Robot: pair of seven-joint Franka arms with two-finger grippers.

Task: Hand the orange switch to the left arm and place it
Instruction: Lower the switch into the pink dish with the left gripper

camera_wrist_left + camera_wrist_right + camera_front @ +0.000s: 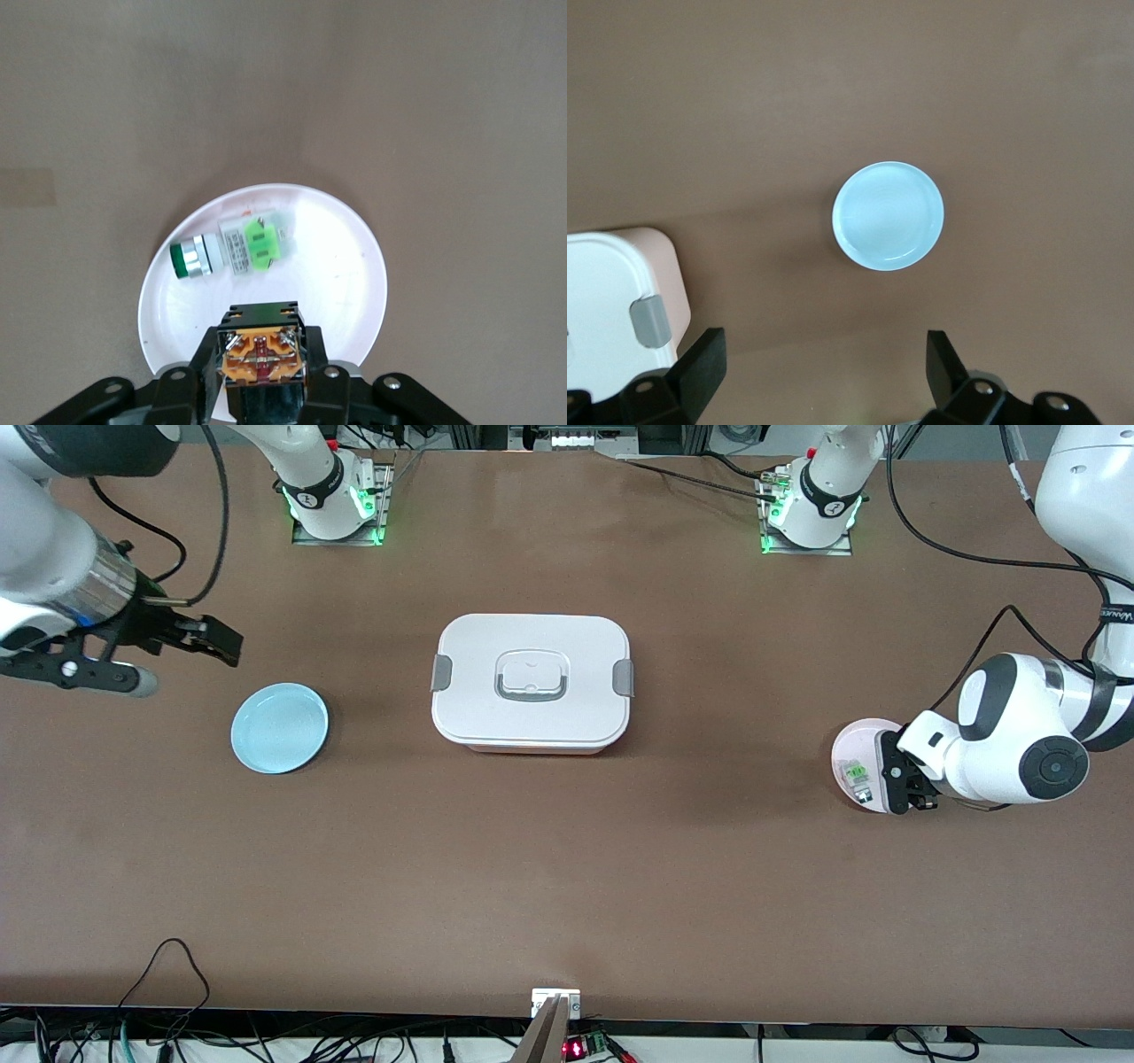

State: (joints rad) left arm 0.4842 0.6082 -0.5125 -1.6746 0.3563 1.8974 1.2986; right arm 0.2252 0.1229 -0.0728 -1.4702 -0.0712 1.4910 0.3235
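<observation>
At the left arm's end of the brown bench (567, 886), the left pincer (262, 372) is clamped on the orange switch (262, 354), its two fingers (205, 367) pressed against the black sides of the part, directly over a pale pink plate (345, 292). The switch shows its orange end with metal contacts toward the wrist camera; whether it is touching the plate or just clear of it cannot be told. On that same plate, apart from the gripped switch, lies a small clear part with a green top (232, 251), resting on its side. In the front view the left arm's white wrist covers part of the plate (850, 755), and the pincer (905, 779) shows as a black shape at its edge.

The box (532, 682), white with grey side clips and a grey handle on its lid, sits in the middle of the bench between the two arms.

Toward the right arm's end, a light blue plate (280, 727) lies on the bench, well apart from the box. The right pincer (208, 640) is moving through the air over the bench beside that plate, its fingers (698, 372) spread wide apart and holding nothing; its wrist camera looks down on the blue plate (888, 215) and one corner of the box (620, 301).
</observation>
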